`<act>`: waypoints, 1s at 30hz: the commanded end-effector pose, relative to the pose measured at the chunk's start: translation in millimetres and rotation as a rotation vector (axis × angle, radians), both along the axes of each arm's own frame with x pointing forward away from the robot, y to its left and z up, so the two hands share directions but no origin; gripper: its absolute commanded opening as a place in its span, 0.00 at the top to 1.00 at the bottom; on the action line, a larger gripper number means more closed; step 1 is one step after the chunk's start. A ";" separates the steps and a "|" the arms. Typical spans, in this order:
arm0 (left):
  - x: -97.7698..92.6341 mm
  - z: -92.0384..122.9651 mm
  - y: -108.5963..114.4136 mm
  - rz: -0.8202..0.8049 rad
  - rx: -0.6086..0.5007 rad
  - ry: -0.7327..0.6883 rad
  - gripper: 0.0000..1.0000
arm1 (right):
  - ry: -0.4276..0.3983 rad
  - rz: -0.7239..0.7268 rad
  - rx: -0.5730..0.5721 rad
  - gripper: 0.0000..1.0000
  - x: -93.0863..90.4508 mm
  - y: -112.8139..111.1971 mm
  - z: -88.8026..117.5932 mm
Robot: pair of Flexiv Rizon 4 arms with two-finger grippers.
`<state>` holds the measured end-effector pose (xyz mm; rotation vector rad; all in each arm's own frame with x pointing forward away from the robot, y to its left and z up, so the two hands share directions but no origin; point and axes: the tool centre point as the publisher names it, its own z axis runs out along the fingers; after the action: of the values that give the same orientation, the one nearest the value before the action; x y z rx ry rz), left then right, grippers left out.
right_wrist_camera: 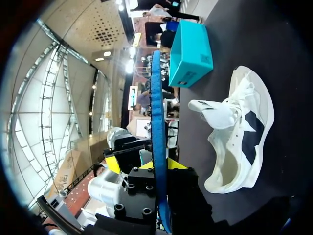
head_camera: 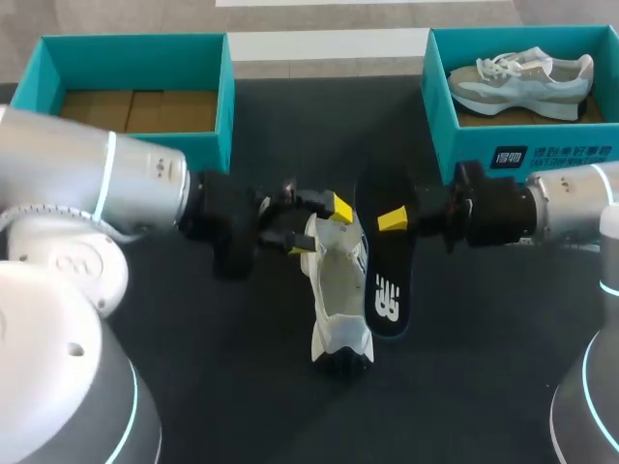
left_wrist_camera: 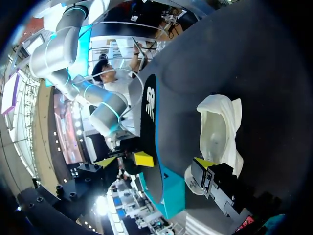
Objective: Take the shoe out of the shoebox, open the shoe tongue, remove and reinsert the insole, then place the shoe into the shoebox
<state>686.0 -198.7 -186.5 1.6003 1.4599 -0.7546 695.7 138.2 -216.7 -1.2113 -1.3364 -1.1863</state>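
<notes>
While my right claw (head_camera: 392,221) clamps the black insole (head_camera: 388,280) beside the white shoe (head_camera: 338,290) on the bench (head_camera: 242,387), my left claw (head_camera: 315,227) hovers above the shoe. That claw is open and does not grip it.

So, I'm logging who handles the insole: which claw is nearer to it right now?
Right. The right claw is shut on one end of the insole, beside the shoe. The left claw is open in the air above the shoe.
</notes>
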 end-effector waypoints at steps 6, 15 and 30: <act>3.2 2.7 -2.4 0.011 0.132 0.008 0.00 | 0.005 0.005 0.000 1.00 3.0 7.0 -3.1; 7.3 20.1 -23.1 0.096 0.481 -0.010 0.00 | 0.014 0.017 -0.011 1.00 2.2 10.0 -3.0; 8.8 28.9 -27.2 0.172 0.943 0.035 0.00 | 0.021 0.039 -0.021 1.00 1.8 10.9 -0.9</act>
<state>693.8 -223.6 -163.8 1.8260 1.7807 -0.4603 695.9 147.2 -217.4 -1.2043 -1.3526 -1.1387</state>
